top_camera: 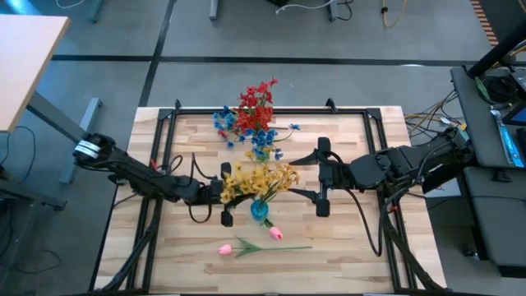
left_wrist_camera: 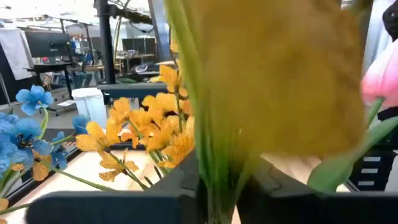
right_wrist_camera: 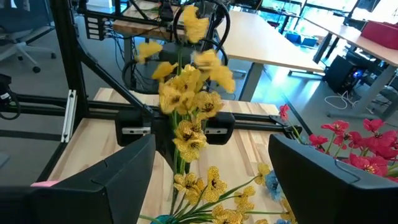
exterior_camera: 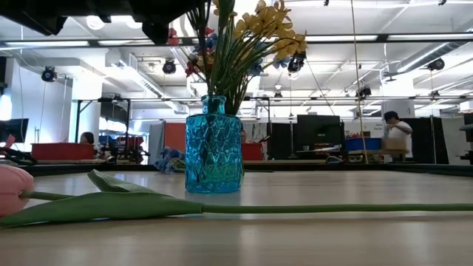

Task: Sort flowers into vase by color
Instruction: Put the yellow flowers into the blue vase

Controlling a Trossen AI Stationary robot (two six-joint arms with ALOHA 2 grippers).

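yellow flowers [top_camera: 261,181] upright in vase [exterior_camera: 213,148]

Bright ceiling lights [exterior_camera: 414,55] are shining down, so the table [top_camera: 345,247] is looking evenly lit with only soft shadows. In the left wrist view, the closest yellow flowers [left_wrist_camera: 280,74] are showing up as a big blur.
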